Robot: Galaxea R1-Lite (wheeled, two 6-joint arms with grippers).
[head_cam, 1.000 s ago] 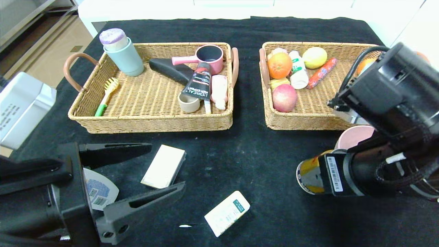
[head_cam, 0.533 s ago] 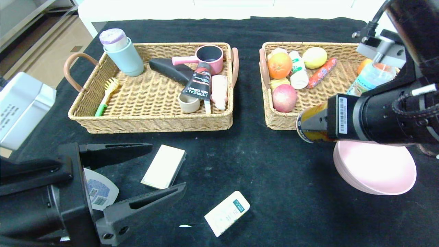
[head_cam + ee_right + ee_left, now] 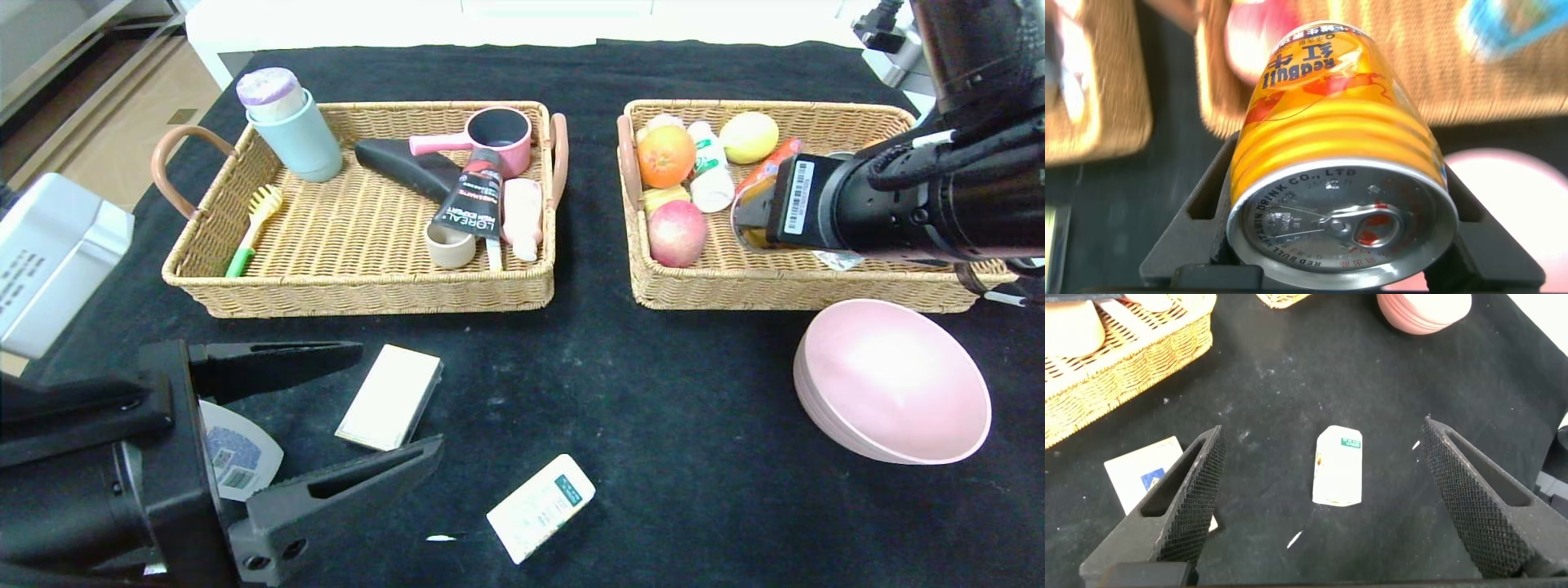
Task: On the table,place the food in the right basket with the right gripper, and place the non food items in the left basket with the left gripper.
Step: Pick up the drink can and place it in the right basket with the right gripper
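Item, risk: your right end effector (image 3: 747,216), clamped on the gold can (image 3: 1335,155) lying sideways above the right basket (image 3: 784,282), may drop it onto the red-pink fruit (image 3: 677,233) (left end effector (image 3: 326,425) idle, spread apart, over the worktop (image 3: 653,408)).

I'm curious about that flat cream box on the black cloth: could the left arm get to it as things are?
Probably yes. The left gripper sits open beside the flat cream box, with nothing lying on it.
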